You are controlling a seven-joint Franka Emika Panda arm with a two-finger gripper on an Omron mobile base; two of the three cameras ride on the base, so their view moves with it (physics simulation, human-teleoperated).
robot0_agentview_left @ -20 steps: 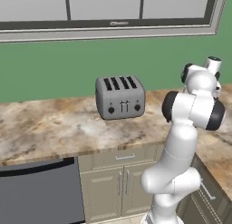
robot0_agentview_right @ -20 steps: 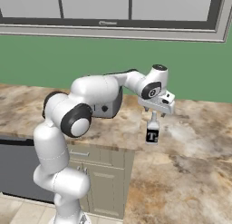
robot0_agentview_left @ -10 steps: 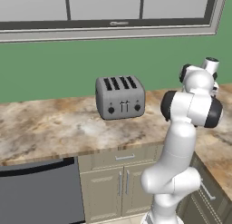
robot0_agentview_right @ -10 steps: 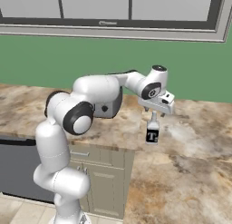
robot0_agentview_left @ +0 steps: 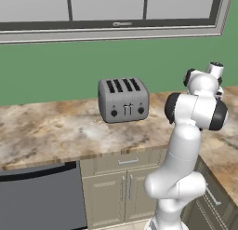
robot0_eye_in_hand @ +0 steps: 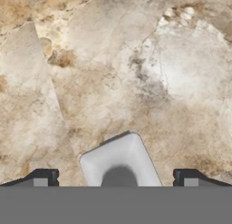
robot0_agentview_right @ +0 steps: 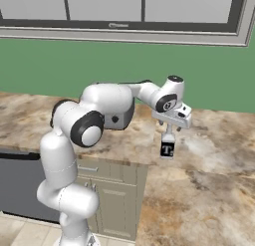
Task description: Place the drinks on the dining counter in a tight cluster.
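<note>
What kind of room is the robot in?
It looks like a kitchen: a silver toaster sits on a marbled stone counter, with cabinets below and a window in the green wall.

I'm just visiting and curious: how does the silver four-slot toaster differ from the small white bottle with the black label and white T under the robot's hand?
The silver four-slot toaster is a wide, boxy grey appliance; the small white bottle with the black label and white T is slim, upright and far smaller. The toaster stands alone near the green wall, while the bottle stands right below the open gripper, nearer the counter's corner. Both rest on the marbled stone counter.
</note>
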